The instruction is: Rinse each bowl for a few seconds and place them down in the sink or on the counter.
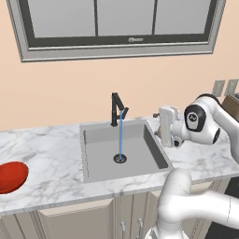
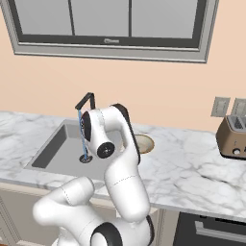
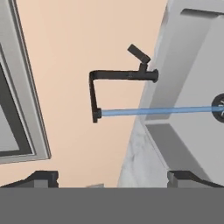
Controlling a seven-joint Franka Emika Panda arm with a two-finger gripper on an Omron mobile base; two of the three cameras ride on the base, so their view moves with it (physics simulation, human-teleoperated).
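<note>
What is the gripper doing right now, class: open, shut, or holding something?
Gripper: open, holding nothing.

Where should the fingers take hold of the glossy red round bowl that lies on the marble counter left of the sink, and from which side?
Probably at the rim of the glossy red round bowl, coming from above. It is shallow and sits open side up on the white marble counter, so the thin edge is the only part that one finger inside and one outside could pinch. The open gripper holds nothing.
</note>
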